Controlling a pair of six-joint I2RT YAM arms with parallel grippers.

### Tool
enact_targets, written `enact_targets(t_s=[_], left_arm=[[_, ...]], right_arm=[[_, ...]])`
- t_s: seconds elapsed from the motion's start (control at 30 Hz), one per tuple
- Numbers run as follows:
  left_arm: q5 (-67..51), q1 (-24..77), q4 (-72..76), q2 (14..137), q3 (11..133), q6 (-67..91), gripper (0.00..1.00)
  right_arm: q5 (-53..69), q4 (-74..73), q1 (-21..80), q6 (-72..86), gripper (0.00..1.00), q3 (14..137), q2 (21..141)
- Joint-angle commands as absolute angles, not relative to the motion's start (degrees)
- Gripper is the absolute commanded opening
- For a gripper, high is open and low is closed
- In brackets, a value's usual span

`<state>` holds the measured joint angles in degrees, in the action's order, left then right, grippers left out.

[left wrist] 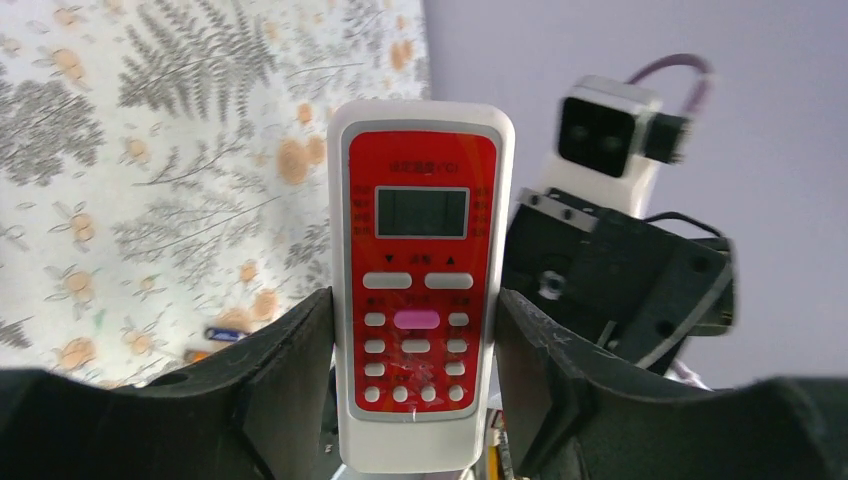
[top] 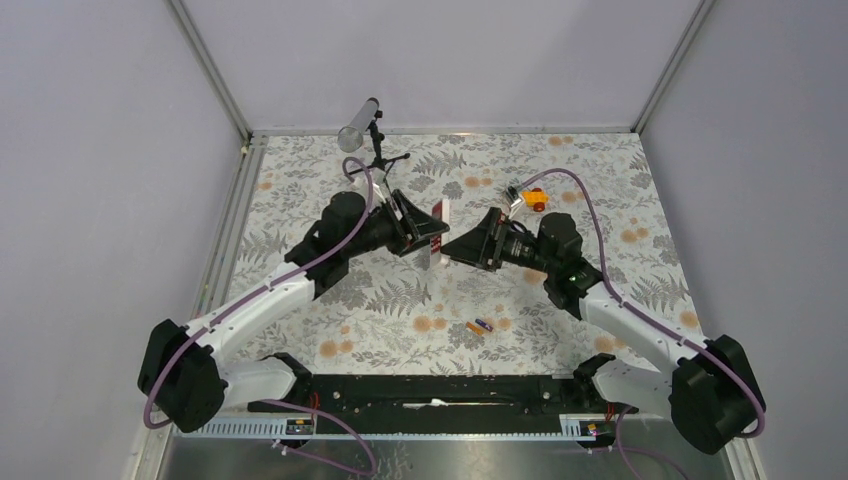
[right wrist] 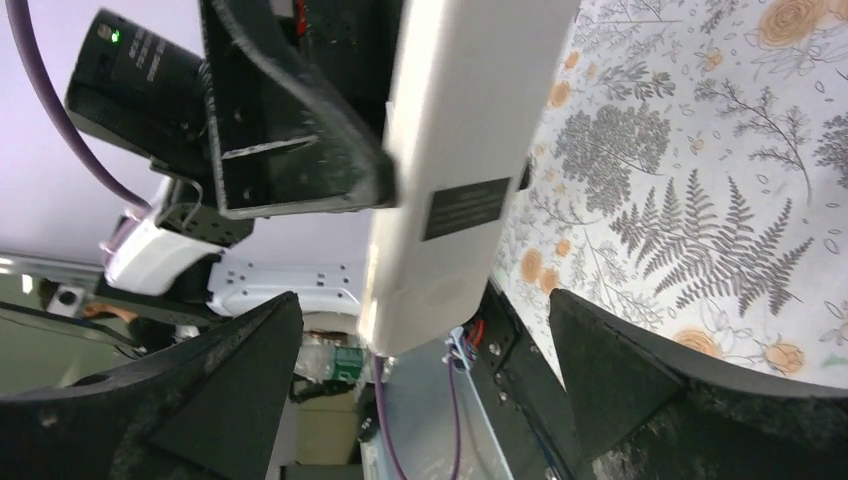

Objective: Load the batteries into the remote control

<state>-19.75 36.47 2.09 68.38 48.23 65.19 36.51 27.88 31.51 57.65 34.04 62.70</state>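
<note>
Currently the remote control (left wrist: 420, 290) is off the table (top: 300, 190), raised above its middle and standing on end. The left gripper (left wrist: 412, 335) grips it by its two long white edges, one dark finger pressed to each side at the level of the button rows. The left wrist view looks straight at the red front: dark screen near the top, white buttons and one pink button below it.

The right gripper (right wrist: 425, 305) faces the remote from the opposite side, its fingers (right wrist: 220, 390) spread wide and holding nothing. Seen from the right wrist, the remote's lower end lies in the gap between those fingers and touches neither. This view shows the white back with a dark rectangular label. The back looks like one closed surface, though whether the battery cover is fully seated cannot be told.

The batteries (top: 480, 326) are outside the remote. They lie on the floral table surface, nearer the arm bases and well apart from both grippers. The orange one and the blue-purple one rest just beside each other; whether they touch cannot be told.

An orange toy car (top: 537, 199) sits on the table beyond the right arm. A pale cylinder on a small black stand (top: 360, 128) rises at the far edge.
</note>
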Motion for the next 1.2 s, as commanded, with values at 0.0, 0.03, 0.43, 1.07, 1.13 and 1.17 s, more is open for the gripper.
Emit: enact_targets(t_s=[0.0, 0.03, 0.43, 1.07, 1.13, 1.17], left_arm=[[-25.5, 34.3, 14.1, 65.0, 47.9, 70.0, 0.42], [-25.7, 33.9, 14.8, 64.7, 47.9, 70.4, 0.42], [-26.2, 32.8, 24.2, 63.9, 46.1, 75.8, 0.41], [-26.7, 32.1, 13.9, 62.8, 50.6, 66.7, 0.98], [-27.0, 31.8, 4.6, 64.0, 56.1, 60.6, 0.99], [-27.2, 31.8, -0.4, 64.8, 58.8, 57.3, 0.99]], right_arm=[[35.3, 37.2, 32.0, 66.6, 1.0, 36.7, 65.3], [35.7, 38.1, 32.1, 67.9, 1.0, 36.8, 65.9], [38.1, 51.1, 34.4, 77.5, 0.99, 40.1, 70.3], [35.8, 33.2, 34.9, 62.2, 0.4, 46.6, 68.9], [34.3, 23.7, 34.9, 54.2, 0.4, 48.9, 68.3], [33.3, 20.6, 35.0, 51.0, 0.4, 49.6, 68.1]])
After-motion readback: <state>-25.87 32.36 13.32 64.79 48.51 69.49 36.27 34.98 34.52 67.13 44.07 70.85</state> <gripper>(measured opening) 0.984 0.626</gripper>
